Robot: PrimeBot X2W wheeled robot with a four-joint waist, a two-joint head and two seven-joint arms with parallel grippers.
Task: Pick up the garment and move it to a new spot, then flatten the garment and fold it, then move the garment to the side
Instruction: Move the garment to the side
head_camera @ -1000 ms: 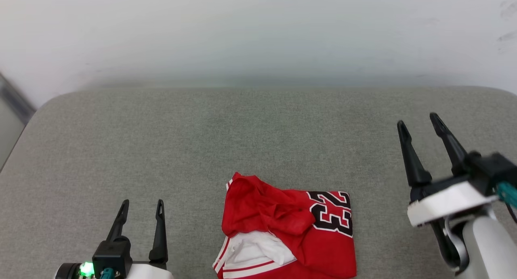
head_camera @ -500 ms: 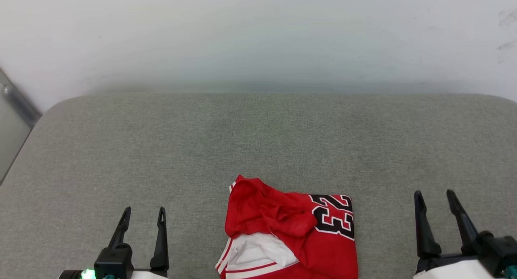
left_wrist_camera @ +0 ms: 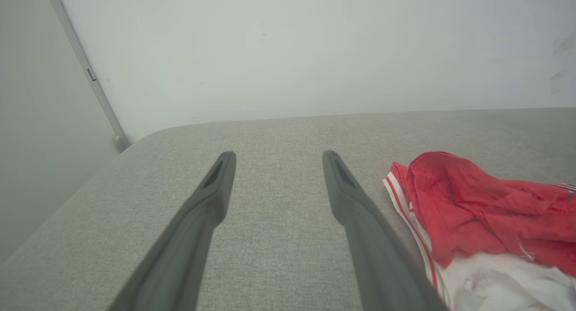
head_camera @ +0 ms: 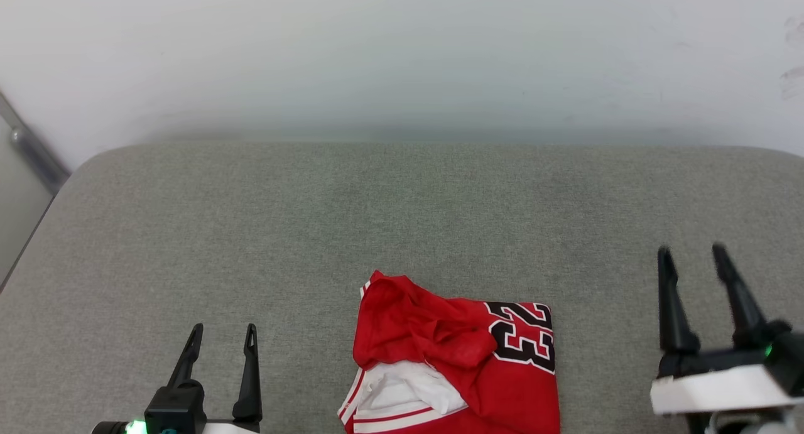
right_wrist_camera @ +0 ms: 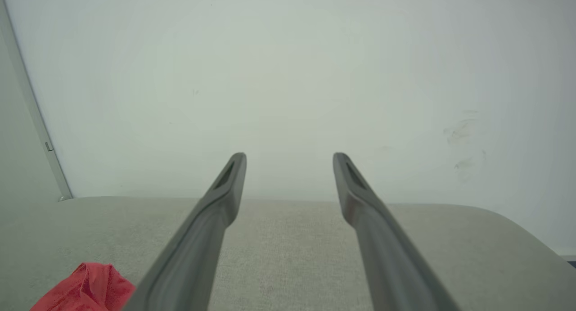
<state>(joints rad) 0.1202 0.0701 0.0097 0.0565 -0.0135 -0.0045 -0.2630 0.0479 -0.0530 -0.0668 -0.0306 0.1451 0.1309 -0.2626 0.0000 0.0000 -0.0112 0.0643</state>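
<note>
Left to right, head view. My left gripper (head_camera: 224,327) sits low at the left, spread and empty, fingers pointing away from me over bare bench (head_camera: 377,201). The garment (head_camera: 465,358) lies to its right, near the middle of the bench's near edge. It is a rumpled heap, not flat: a red fold is bunched over its left half, a white sleeve with striped trim shows at the near left corner, and the black numerals lie sideways on its right half. The near part is cut off by the frame, so I cannot tell its long axis. My right gripper (head_camera: 691,250) is farther right, also spread and empty. Its tips reach farther up the bench than the heap's far edge. Neither gripper touches the cloth, and grey bench shows on both sides of it. Key relation: the heap lies between my arms, inward of each gripper, to the right of the left one and to the left of the right one. I judge the left gripper slightly nearer. In its wrist view the striped hem lies just beside one finger, while the right wrist view catches just a red corner at its lower left. The pick-up has not begun, and either arm would have to swing inward and down.
</note>
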